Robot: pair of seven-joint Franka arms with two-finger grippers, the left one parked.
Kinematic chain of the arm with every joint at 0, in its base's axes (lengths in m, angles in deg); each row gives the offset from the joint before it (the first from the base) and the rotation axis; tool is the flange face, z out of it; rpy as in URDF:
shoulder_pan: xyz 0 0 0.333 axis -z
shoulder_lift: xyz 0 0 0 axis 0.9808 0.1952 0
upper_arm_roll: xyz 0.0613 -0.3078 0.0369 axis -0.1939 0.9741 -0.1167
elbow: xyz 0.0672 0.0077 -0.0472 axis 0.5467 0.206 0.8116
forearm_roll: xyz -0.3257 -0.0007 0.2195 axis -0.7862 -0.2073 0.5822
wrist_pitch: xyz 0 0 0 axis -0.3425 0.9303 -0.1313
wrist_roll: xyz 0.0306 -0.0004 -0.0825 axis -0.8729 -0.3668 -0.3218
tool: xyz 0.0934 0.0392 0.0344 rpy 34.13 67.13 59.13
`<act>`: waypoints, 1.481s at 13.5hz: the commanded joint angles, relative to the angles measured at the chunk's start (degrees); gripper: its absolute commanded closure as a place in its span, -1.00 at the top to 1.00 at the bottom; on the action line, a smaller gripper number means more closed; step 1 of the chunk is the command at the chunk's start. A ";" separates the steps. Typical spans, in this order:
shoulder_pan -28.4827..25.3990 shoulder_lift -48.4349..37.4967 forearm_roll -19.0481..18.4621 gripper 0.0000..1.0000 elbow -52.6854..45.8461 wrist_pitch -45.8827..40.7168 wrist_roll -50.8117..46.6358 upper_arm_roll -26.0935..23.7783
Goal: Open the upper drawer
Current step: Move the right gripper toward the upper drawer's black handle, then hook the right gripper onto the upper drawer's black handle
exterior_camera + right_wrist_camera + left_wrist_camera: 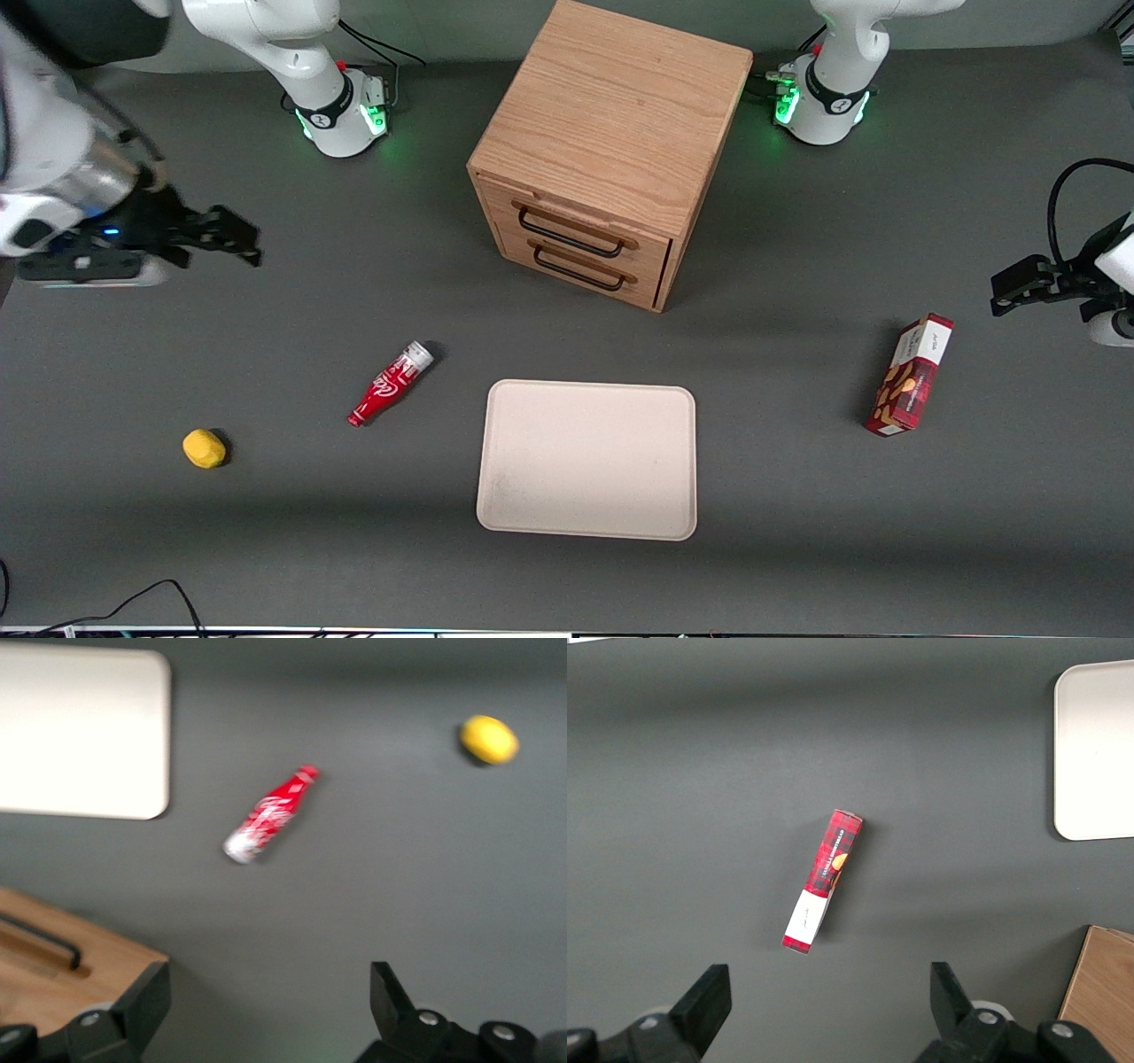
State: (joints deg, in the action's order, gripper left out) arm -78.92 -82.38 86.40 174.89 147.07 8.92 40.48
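At the working arm's end of the table, the gripper (235, 239) hangs above bare surface, fingers (142, 1005) spread apart and holding nothing, well apart from the oak cabinet (611, 133). The upper drawer (576, 229) sits closed, flush above the lower drawer (580, 268). Nearer the front camera lie a red bottle (390, 384), a yellow lemon (204, 448) and a beige tray (586, 459).
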 commanded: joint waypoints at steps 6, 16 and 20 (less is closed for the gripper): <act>-5.88 15.67 -3.23 1.00 -11.29 2.83 2.60 -19.94; -11.42 26.05 -9.91 1.00 -9.55 10.84 12.01 -26.02; -11.86 29.22 -10.53 1.00 -8.32 13.64 12.37 -25.93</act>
State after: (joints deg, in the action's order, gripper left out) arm -90.52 -55.01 77.39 166.58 158.70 20.10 14.84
